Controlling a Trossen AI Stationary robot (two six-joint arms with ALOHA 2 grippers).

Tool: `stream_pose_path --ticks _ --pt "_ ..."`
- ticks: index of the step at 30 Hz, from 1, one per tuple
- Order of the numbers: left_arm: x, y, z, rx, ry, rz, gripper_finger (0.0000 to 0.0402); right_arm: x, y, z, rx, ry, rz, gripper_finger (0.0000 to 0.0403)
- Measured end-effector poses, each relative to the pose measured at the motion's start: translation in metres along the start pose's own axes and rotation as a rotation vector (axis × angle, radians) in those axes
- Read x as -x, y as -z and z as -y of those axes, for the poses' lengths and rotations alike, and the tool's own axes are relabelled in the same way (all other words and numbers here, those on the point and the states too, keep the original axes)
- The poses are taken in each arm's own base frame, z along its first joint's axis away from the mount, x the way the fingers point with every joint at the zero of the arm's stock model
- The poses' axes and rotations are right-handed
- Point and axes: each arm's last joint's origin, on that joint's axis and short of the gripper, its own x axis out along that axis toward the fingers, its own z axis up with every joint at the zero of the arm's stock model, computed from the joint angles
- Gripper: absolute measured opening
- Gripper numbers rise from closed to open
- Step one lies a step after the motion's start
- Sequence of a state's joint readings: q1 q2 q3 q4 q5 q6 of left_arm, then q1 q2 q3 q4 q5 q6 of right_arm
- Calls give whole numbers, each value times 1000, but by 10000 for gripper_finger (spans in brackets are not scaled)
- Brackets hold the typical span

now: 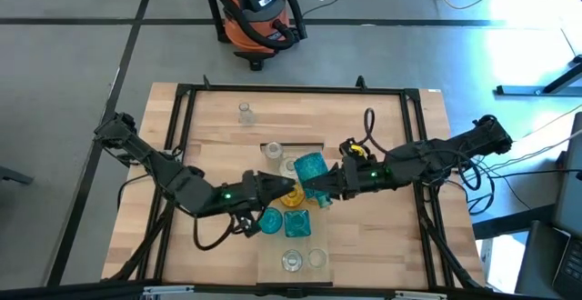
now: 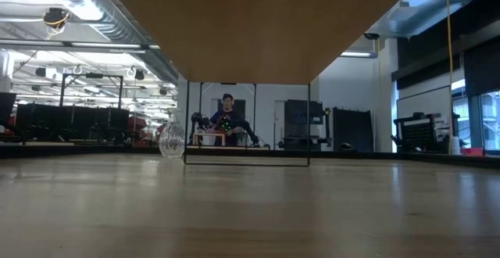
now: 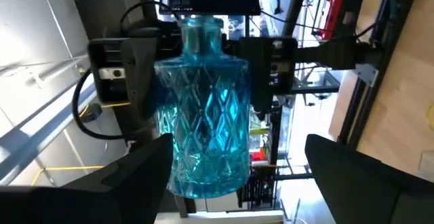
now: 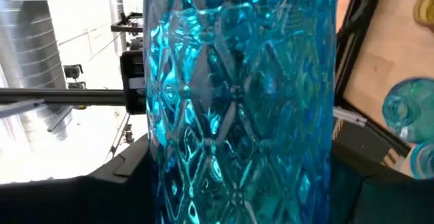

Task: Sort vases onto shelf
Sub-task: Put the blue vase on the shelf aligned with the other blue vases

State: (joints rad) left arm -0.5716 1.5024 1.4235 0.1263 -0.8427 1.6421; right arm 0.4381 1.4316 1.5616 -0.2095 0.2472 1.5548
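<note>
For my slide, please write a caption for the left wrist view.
Right gripper holds a teal diamond-cut vase before the open left gripper.

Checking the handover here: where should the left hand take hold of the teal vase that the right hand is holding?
Probably the lower body near the base. The right hand's fingers clamp the teal vase by its wide faceted body, leaving the part near the base free. The open left hand faces it, so come straight in.

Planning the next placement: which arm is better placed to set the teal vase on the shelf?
Right, probably. The right gripper already clamps the teal vase; the left gripper is open beside it, holding nothing.
</note>
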Motion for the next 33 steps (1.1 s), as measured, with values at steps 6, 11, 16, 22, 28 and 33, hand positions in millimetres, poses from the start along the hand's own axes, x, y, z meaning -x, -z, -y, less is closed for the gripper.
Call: stream_pose_path --ticks 6,11,16,22,28,33 --pt "-10 6 4 -14 6 -55 329 -6 2 5 -81 20 -9 253" --pt "-12 8 1 14 -13 -77 329 -10 3 9 -84 37 -23 253" --pt "-11 8 0 37 -21 -59 329 -12 4 10 -84 43 -22 253" --pt "-15 8 2 29 -16 -34 329 -16 5 13 -106 49 -21 253" --pt "-18 9 2 42 -24 20 330 -27 7 14 -118 2 -29 253" --pt "-20 11 2 81 -28 49 330 -34 7 15 -132 -30 -38 253"
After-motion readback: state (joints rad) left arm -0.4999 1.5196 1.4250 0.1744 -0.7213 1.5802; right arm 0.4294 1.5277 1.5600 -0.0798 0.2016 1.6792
